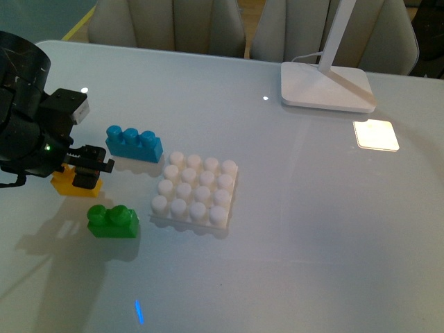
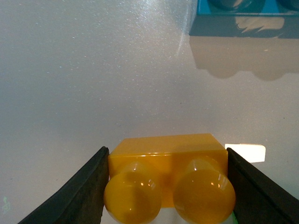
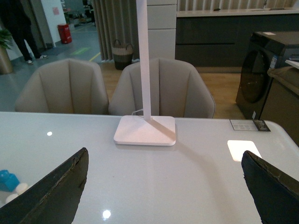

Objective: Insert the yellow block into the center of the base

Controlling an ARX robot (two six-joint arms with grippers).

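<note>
The yellow block (image 1: 67, 182) sits at the table's left, between the jaws of my left gripper (image 1: 87, 170). In the left wrist view the block (image 2: 168, 172) fills the gap, with both black fingers (image 2: 86, 191) pressed on its sides and its two studs facing the camera. The white base (image 1: 196, 189) with its grid of studs lies to the right of the block, near the table's middle, with nothing on it. My right gripper (image 3: 163, 186) is open and empty above the table; it does not show in the front view.
A blue three-stud brick (image 1: 134, 143) lies behind the left gripper, and shows in the left wrist view (image 2: 243, 16). A green two-stud brick (image 1: 112, 220) lies in front of it. A white lamp foot (image 1: 326, 87) stands at the back right, seen also in the right wrist view (image 3: 145, 130). Chairs stand behind the table.
</note>
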